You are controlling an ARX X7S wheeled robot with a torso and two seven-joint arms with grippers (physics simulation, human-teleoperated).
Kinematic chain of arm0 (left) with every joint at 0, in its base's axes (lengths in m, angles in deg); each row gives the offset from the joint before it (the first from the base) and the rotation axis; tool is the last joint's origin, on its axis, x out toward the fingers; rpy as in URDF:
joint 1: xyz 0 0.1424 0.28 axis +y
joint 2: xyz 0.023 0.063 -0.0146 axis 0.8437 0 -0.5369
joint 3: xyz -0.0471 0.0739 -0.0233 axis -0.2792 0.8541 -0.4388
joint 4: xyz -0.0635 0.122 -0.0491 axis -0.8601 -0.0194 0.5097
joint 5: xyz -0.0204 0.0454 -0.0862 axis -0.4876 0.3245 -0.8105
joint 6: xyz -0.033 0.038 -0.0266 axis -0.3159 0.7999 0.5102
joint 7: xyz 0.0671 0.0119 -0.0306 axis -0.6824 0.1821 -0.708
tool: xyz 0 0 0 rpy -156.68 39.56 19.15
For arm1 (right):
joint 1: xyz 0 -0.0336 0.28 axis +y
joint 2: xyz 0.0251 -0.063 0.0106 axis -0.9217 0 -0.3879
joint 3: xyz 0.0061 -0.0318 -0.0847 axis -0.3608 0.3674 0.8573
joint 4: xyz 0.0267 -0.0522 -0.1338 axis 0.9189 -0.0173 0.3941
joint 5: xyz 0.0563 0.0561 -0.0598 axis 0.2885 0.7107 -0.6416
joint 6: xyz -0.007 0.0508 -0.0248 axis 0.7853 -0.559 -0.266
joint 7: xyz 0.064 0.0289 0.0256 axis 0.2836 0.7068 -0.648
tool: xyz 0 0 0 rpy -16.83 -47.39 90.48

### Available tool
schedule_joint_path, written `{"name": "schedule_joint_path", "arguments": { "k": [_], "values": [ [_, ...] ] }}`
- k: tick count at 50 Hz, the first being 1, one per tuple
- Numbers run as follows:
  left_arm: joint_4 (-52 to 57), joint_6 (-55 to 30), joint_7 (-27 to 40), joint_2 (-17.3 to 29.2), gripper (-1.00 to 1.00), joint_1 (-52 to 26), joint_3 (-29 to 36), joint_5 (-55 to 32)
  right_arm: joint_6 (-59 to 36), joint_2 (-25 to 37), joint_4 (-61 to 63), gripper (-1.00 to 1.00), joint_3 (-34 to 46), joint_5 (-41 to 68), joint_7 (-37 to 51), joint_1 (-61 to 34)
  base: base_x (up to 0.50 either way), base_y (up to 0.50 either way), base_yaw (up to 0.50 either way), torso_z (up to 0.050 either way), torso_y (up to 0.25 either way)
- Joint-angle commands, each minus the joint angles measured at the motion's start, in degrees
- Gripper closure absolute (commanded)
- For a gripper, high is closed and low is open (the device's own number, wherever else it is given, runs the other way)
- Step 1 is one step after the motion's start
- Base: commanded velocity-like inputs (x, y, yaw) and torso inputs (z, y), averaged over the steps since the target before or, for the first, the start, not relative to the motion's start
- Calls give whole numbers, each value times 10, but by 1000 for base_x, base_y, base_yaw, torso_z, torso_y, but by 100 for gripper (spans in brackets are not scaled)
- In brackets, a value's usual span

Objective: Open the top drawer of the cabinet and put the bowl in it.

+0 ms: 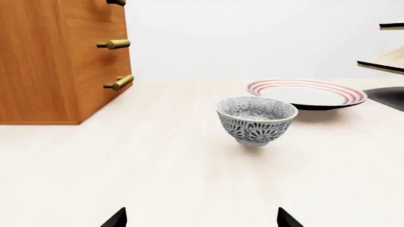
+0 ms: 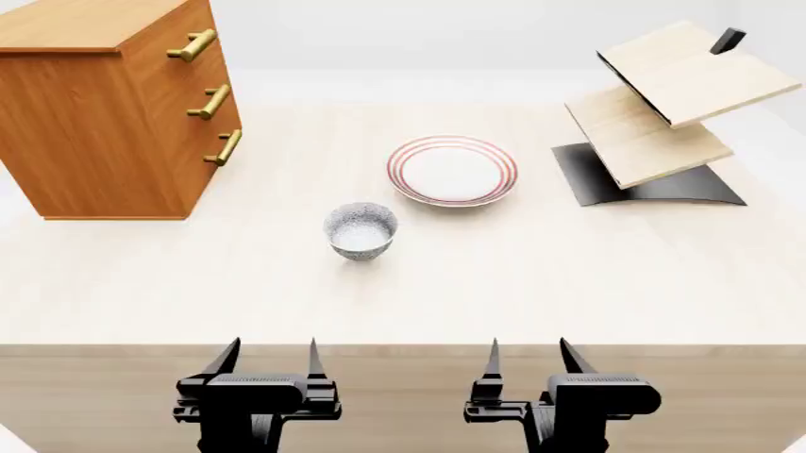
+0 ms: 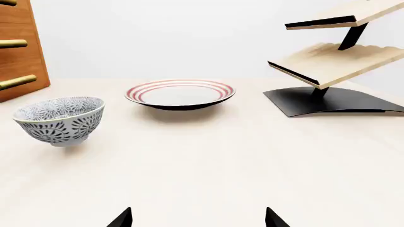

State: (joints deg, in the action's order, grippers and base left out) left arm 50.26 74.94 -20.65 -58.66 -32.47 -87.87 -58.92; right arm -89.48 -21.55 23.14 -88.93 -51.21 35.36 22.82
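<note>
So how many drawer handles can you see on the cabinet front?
3, stacked on the cabinet front, all drawers shut: top drawer handle, middle handle, bottom handle. The head view shows the whole front, so none looks hidden.

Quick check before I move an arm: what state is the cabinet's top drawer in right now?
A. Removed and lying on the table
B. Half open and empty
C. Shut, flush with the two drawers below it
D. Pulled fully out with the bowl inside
C: in the head view the top drawer sits flush in the cabinet front like the two below, and the bowl stands on the table.
</note>
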Motion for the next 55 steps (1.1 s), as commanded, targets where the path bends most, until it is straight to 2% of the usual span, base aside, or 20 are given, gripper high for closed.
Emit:
{"name": "schedule_joint_path", "arguments": {
  "k": [1, 5, 55],
  "values": [
    [0, -1, 11, 9, -100, 0, 11, -9, -2, 8, 1, -100, 9, 13, 11, 0, 0, 0, 0, 0, 0],
    [4, -12, 19, 17, -100, 2, 24, -19, -11, 18, 3, -100, 16, 22, 24, -1, 0, 43, 0, 0, 0],
    [14, -24, 67, 60, -100, 1, 66, -63, -8, 57, 1, -100, 61, 65, 74, -2, 0, 500, 0, 0, 0]
  ]
}}
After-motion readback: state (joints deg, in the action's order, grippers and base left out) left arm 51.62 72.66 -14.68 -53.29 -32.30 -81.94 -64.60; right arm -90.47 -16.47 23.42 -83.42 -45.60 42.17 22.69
